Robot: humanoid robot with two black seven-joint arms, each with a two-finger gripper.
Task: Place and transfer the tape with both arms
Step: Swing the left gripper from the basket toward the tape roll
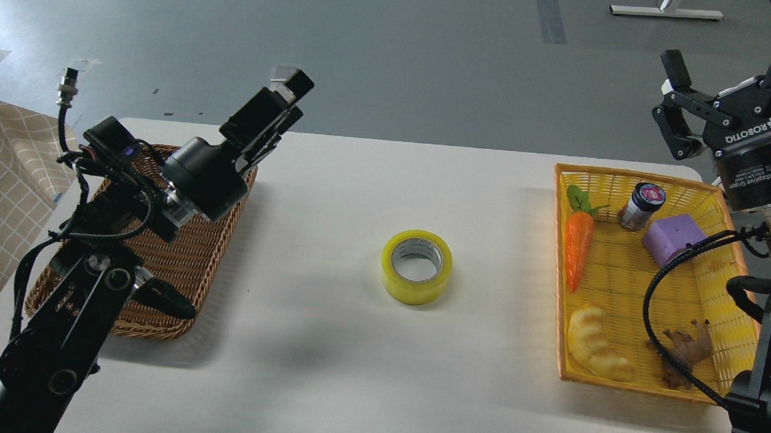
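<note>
The yellow tape roll lies flat on the white table, near its middle, with the core hole facing up. My left gripper is raised over the table's far left, above and left of the tape. It points to the upper right and is seen side-on, so its fingers overlap. My right gripper is open and empty, high at the far right, above the back of the yellow basket. One of its fingers runs out of the top edge. Neither gripper touches the tape.
A brown wicker basket sits at the left under my left arm. A yellow basket at the right holds a toy carrot, a small jar, a purple block, a bread toy and a brown figure.
</note>
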